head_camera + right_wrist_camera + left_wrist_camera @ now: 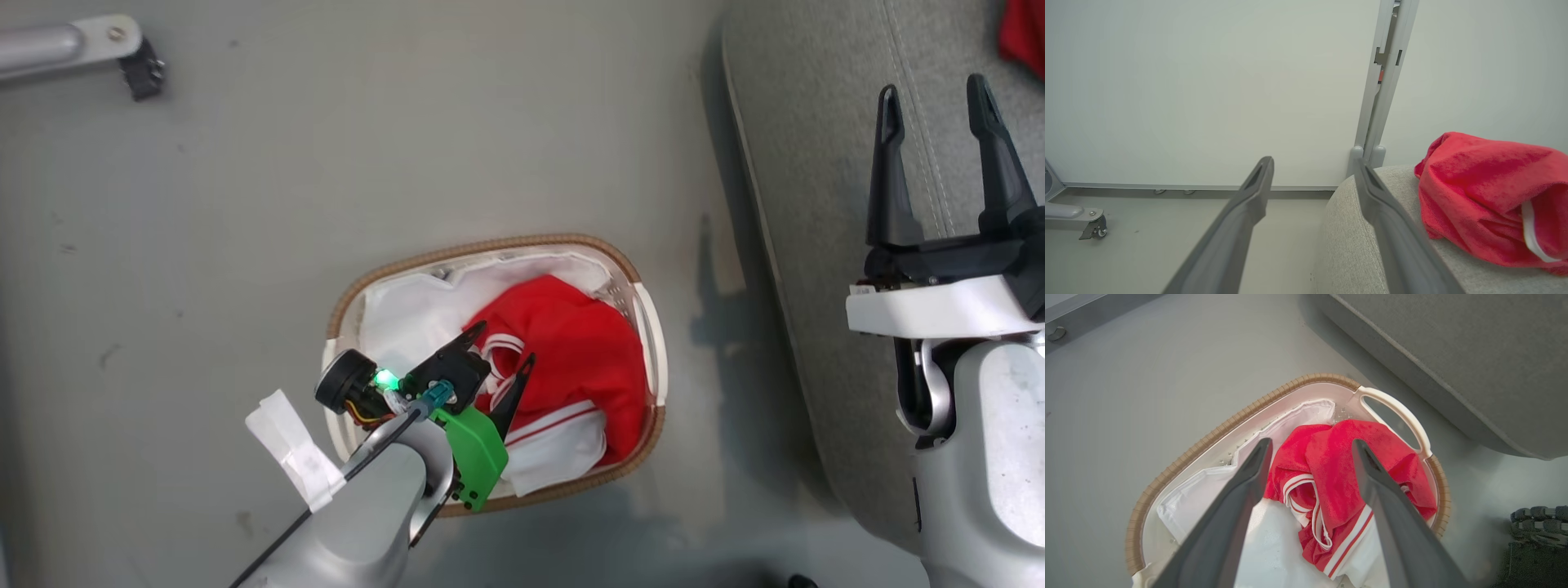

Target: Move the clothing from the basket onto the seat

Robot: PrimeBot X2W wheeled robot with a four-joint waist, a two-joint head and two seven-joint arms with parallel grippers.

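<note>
Nearest in the head view, the left end effector [504, 343] reaches in from 7 o'clock over the oval white plastic basket with a brown woven rim [490, 245], its two dark fingers spread wide and holding nothing. The left wrist view looks down those fingers: they straddle the crumpled red sports garment with white stripe trim [1331, 465], though whether the tips touch the cloth cannot be told. The garment lies in the basket's half toward 3 o'clock, on the plain white liner sheet [400, 318], which shows bare toward 9 o'clock. The basket stands on the smooth grey floor [326, 163].

At 3 o'clock of the basket, near but apart from it, is the large grey fabric seat cushion [816, 163]. The right end effector [934, 88] hovers over its edge, fingers wide apart and empty, pointing to 12 o'clock. Farther along the seat cushion, at 3 o'clock in the right wrist view, a second red garment with white edging [1486, 196] lies bunched on the fabric. Farthest off are the pale wall [1208, 81], a grey metal post [1384, 81] at 12 o'clock and a grey caster foot [1094, 230] at 9 o'clock
</note>
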